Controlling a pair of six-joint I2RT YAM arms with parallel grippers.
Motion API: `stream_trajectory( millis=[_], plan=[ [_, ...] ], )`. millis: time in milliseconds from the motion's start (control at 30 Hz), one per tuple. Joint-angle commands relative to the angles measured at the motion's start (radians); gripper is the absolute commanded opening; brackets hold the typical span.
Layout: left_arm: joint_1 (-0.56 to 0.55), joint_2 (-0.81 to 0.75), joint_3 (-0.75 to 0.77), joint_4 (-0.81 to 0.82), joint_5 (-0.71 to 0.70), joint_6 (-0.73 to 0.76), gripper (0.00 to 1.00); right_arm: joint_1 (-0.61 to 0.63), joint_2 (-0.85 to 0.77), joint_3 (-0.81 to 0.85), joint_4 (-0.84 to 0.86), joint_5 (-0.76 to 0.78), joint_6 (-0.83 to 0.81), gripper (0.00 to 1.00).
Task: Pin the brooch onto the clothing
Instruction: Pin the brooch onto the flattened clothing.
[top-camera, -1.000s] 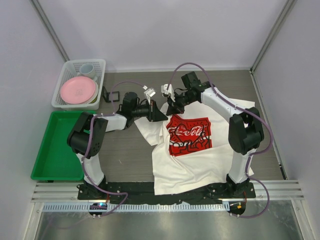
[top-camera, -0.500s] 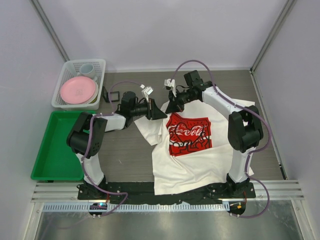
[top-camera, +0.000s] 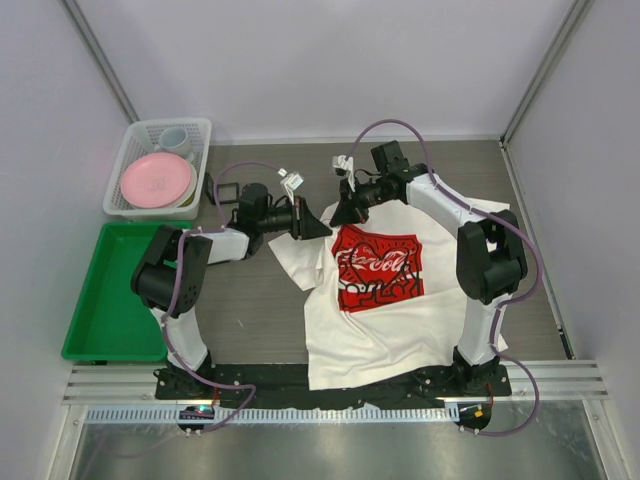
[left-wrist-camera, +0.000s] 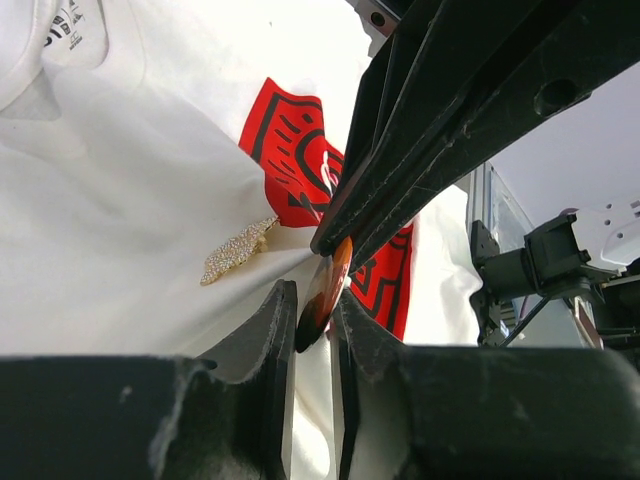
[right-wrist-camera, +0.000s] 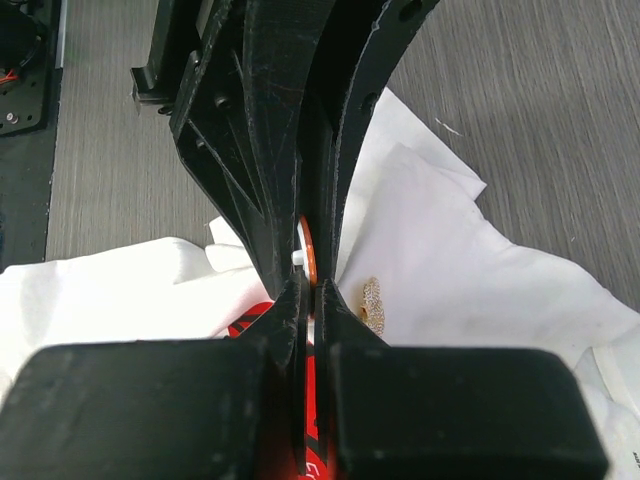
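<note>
The clothing, a white T-shirt (top-camera: 400, 330) with a red print (top-camera: 378, 265), lies on the table, lifted in folds at the grippers. Both grippers meet over its upper left chest. My left gripper (top-camera: 326, 231) (left-wrist-camera: 312, 292) is shut on the brooch (left-wrist-camera: 325, 285), a round orange-brown disc standing on edge between its fingers. From the opposite side, my right gripper (top-camera: 336, 219) (right-wrist-camera: 311, 287) is shut, its tips at the disc's rim (right-wrist-camera: 309, 250). Whether they pinch the rim or the cloth is hidden. A gold glittery leaf-shaped piece (left-wrist-camera: 238, 250) (right-wrist-camera: 372, 303) lies on the white cloth just beside the disc.
A white basket (top-camera: 125, 205) with a pink plate (top-camera: 156, 180) and a cup stands at the back left. In front of it sits a green tray (top-camera: 115, 290). A small black frame (top-camera: 225, 190) stands right of the basket, behind the left arm.
Both grippers have stayed together at the same spot on the shirt. The two wrists have shifted and turned slightly, the right one turning more.
</note>
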Motion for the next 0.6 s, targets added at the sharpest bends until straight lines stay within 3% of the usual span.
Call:
stream_trajectory(
  millis=[0, 133, 333, 567],
  plan=[
    [0.034, -0.035, 0.012, 0.062, -0.087, 0.036, 0.13, 0.016, -0.031, -0.004, -0.064, -0.138, 0.008, 0.01],
    [0.034, -0.044, 0.011, 0.059, -0.067, 0.053, 0.18, 0.011, -0.031, -0.006, -0.072, -0.139, -0.005, 0.01],
    [0.037, -0.056, 0.011, 0.039, -0.057, 0.076, 0.13, 0.007, -0.025, 0.002, -0.099, -0.139, -0.036, 0.01],
    [0.037, -0.043, 0.034, 0.051, -0.085, 0.004, 0.14, 0.008, -0.038, -0.002, -0.115, -0.144, -0.064, 0.01]
  ],
)
